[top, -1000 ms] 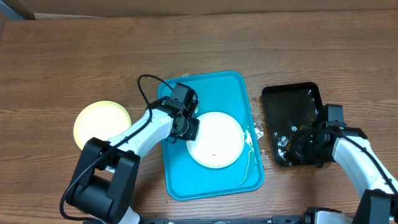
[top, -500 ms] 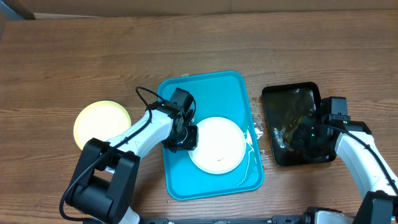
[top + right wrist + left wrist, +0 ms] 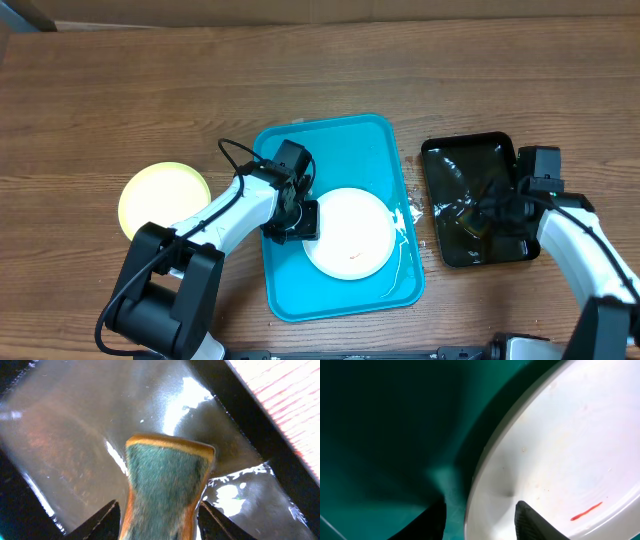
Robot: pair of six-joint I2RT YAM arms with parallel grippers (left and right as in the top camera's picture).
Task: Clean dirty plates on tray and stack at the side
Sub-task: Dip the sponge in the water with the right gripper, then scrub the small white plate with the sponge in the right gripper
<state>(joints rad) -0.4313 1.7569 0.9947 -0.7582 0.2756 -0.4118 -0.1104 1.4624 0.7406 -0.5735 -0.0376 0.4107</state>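
A white plate [image 3: 350, 232] with a small red streak lies on the turquoise tray [image 3: 335, 145]. My left gripper [image 3: 295, 220] is at its left rim. In the left wrist view the fingers [image 3: 480, 522] straddle the plate's rim [image 3: 560, 460], one on the tray side and one on the plate, part open. A plate with a yellow-green rim [image 3: 163, 198] lies on the table at the left. No third plate shows. My right gripper [image 3: 495, 208] is over the black tray, closing [image 3: 160, 527] on a green and orange sponge [image 3: 167, 480].
The glossy black tray [image 3: 470, 160] stands right of the turquoise one, wet and shiny inside [image 3: 65, 445]. White streaks [image 3: 403, 228] lie on the turquoise tray's right side, and small crumbs [image 3: 416, 208] on the table between the trays.
My left gripper and the white plate shifted slightly toward the table's front, then stayed still. My right gripper moved toward the back of the black tray.
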